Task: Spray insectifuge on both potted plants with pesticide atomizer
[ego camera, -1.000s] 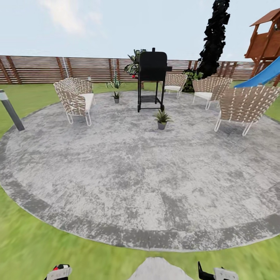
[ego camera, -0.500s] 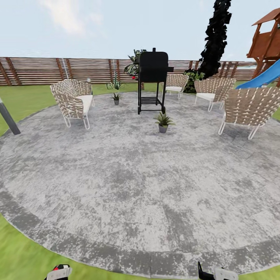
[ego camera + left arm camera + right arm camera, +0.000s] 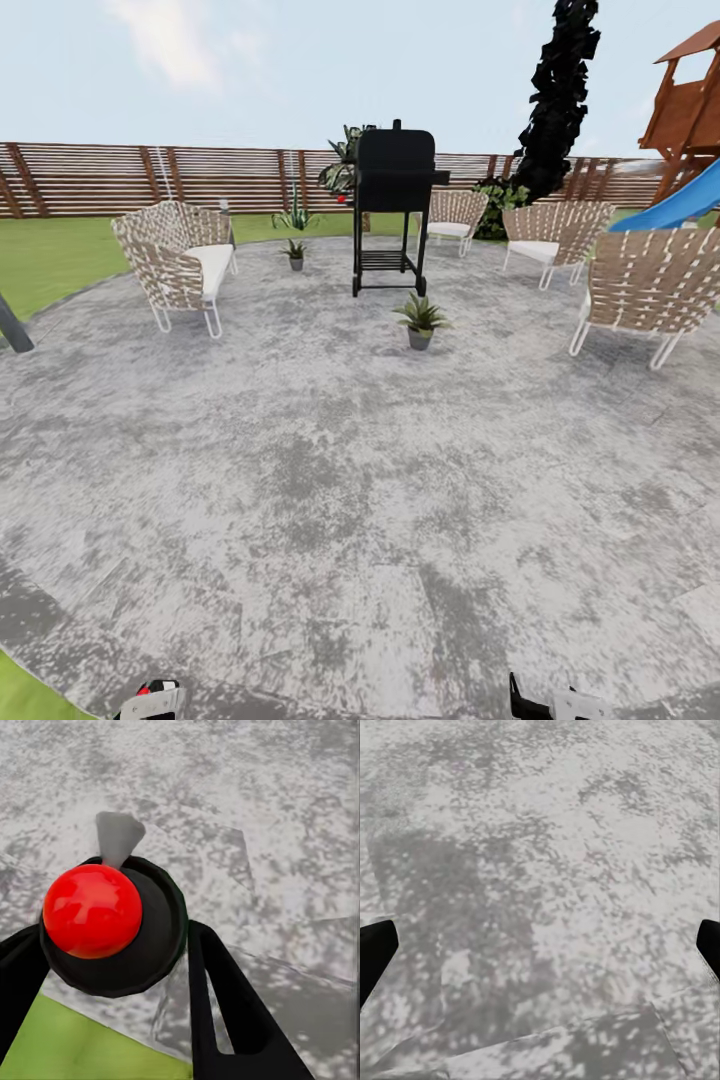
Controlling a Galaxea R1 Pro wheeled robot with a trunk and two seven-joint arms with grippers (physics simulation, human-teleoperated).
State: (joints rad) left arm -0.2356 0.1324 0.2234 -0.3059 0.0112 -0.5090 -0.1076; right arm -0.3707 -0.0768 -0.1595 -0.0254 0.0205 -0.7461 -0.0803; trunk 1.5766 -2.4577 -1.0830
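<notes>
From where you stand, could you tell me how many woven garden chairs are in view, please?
4: one woven white-framed chair at far left, one behind the black grill, one right of that, one at the right edge. The grill may hide others.

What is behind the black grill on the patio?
Behind the black grill, a leafy plant pokes out at its left, with the slatted fence beyond. The grill's body hides the plant's base and whatever stands directly behind it.

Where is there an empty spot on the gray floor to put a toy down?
The wide grey paving in front of the nearer potted plant, between the left wicker chair and the right wicker chair, is bare. It gets crowded farther back, around the black grill and the other potted plant.
</notes>
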